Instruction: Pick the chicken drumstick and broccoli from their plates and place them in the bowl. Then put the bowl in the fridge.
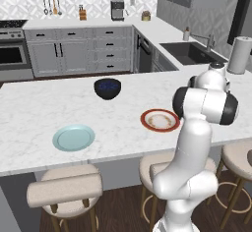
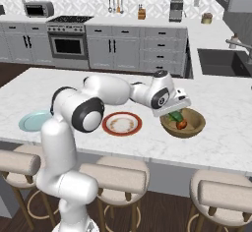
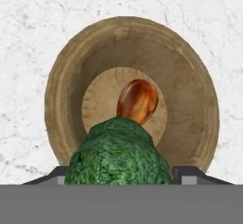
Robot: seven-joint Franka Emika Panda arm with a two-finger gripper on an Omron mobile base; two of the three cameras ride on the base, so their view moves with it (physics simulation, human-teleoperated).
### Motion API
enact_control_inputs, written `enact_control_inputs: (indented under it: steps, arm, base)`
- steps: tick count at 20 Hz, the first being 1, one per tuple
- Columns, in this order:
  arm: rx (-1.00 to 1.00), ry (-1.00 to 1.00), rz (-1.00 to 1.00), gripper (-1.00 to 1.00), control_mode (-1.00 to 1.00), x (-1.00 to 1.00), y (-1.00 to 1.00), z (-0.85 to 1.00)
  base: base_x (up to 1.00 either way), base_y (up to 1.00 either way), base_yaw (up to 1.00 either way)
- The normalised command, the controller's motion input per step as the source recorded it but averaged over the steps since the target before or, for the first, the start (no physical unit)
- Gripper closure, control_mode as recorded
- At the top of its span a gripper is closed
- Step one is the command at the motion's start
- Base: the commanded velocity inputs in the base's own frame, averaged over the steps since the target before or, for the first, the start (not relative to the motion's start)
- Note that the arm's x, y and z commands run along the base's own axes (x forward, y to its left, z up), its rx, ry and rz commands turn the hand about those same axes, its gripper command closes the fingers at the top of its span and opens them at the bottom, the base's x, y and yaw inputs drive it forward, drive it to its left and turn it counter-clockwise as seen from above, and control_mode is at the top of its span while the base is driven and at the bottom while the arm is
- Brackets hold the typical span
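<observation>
Over the wooden bowl [image 2: 196, 126] hangs my gripper [image 2: 173, 112], shut on the dark-green broccoli [image 2: 175, 116], which sits just above the bowl's inside. In the hand view the broccoli [image 3: 118, 154] bulges between my gripper [image 3: 121, 173] fingertips, over the bowl [image 3: 199, 90]. The orange-brown chicken drumstick [image 3: 137, 99] lies on the bowl's bottom, also seen as the drumstick [image 2: 182, 124] beside the floret. Both plates are bare: the red-rimmed plate [image 2: 122, 124] [image 1: 160, 120] left of the bowl, the pale blue-green plate [image 1: 74, 137] [image 2: 34, 121] further left. The fridge is out of view.
A dark navy bowl [image 1: 107, 88] stands further back on the island counter [image 1: 29, 108]. Stools [image 2: 113, 177] line the near edge. A sink [image 1: 189, 51] and a paper towel roll [image 1: 239, 55] are at the right; the oven [image 2: 69, 44] stands against the back wall.
</observation>
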Motion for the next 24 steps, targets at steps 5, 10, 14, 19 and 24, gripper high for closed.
enact_control_inputs:
  steps: [5, 10, 14, 19, 24]
  arm:
    - [0.01, 0.00, 0.00, 1.00, -1.00, 0.31, -0.34, -0.11]
    - [0.00, 0.00, 0.00, 1.00, -1.00, 0.15, -0.28, -0.20]
    - [0.00, 0.00, 0.00, 1.00, -1.00, 0.01, -0.02, -0.34]
    - [0.00, 0.00, 0.00, 1.00, -1.00, 0.04, 0.00, -0.24]
    - [0.00, 0.00, 0.00, 1.00, -1.00, 0.21, -0.04, -0.03]
  base:
    - [0.00, 0.00, 0.00]
    - [0.00, 0.00, 0.00]
    - [0.00, 0.00, 0.00]
    - [0.00, 0.00, 0.00]
    - [0.00, 0.00, 0.00]
